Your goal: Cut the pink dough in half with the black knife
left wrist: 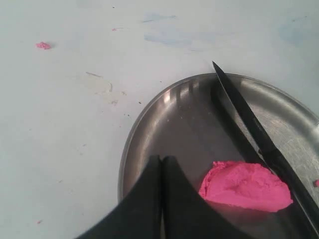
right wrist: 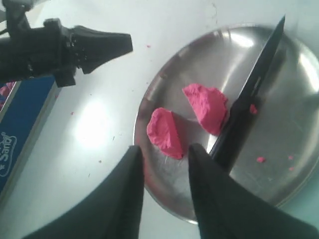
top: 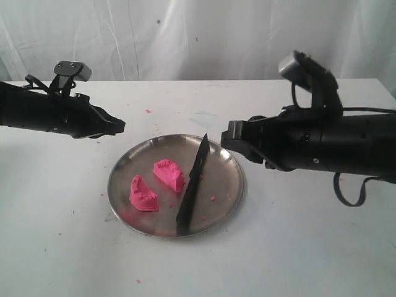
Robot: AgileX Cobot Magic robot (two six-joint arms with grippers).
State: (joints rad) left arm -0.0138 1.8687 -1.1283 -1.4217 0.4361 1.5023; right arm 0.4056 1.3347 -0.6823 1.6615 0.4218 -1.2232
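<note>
the pink dough lies in two rough chunks on the steel plate [top: 230, 185] — one [top: 169, 174] near the middle, the other [top: 143, 194] closer to the plate's left rim, with a bare strip of metal between them. the black knife [top: 192, 185] rests flat on the plate just right of the nearer chunk, tip at the far rim, handle end at the near rim. a few pink crumbs [top: 213, 198] sit on the open metal right of the blade.

my left claw [top: 117, 125] hangs over the white table [top: 297, 247] beyond the plate's left edge, its fingers [left wrist: 149, 199] pressed together, gripping nothing. my right claw [right wrist: 164, 164] hovers off the plate's right side, fingers parted and holding nothing, well apart from the knife. the table around the plate is bare apart from pink specks; a blue box [right wrist: 20, 129] lies past the left claw in the right wrist view.
</note>
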